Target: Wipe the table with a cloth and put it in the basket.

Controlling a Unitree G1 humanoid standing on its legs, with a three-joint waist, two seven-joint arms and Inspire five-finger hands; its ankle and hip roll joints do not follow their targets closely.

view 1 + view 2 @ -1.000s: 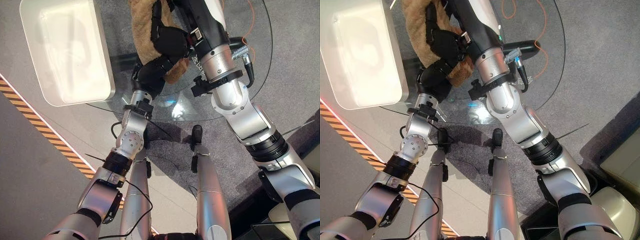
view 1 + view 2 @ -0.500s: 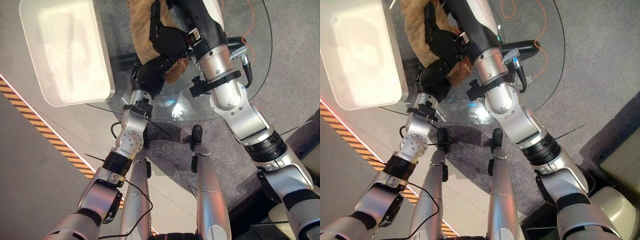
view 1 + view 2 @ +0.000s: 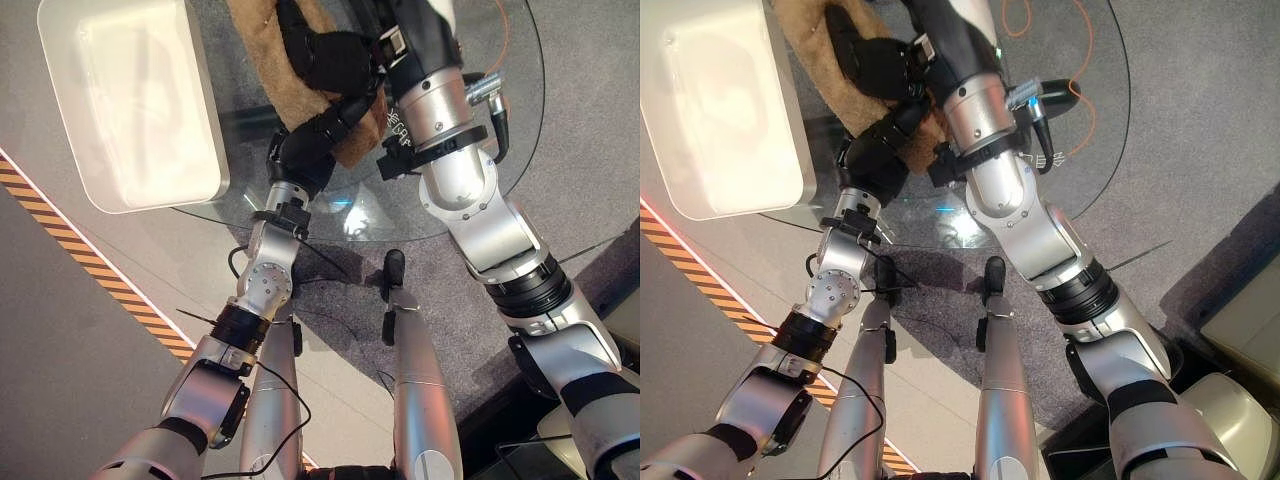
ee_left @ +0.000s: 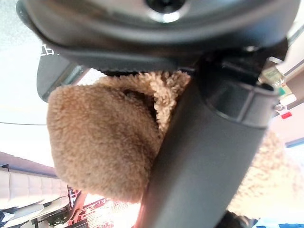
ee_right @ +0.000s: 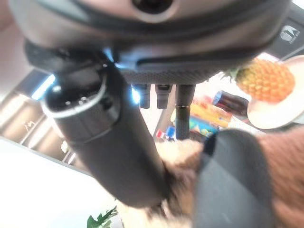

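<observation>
A fluffy brown cloth [image 3: 262, 40] is held up above the round glass table [image 3: 372, 208], near its far side. My right hand [image 3: 330, 62] has its fingers closed on the cloth, holding it up. Coming in from the near side, my left hand [image 3: 303, 155] has a finger and the thumb closed on the cloth's [image 4: 95, 142] near edge, partly tucked under my right wrist. The white rectangular basket [image 3: 207, 110] sits on the table's left part, right beside the cloth.
The table's near rim curves just past my left wrist. Beyond the glass, an orange cable [image 3: 1082, 62] lies on the grey carpet. An orange-and-black striped line [image 3: 100, 280] crosses the floor at the left.
My right hand has risen slightly, still holding the cloth. The left hand has stayed where it was, still on the cloth's near edge.
</observation>
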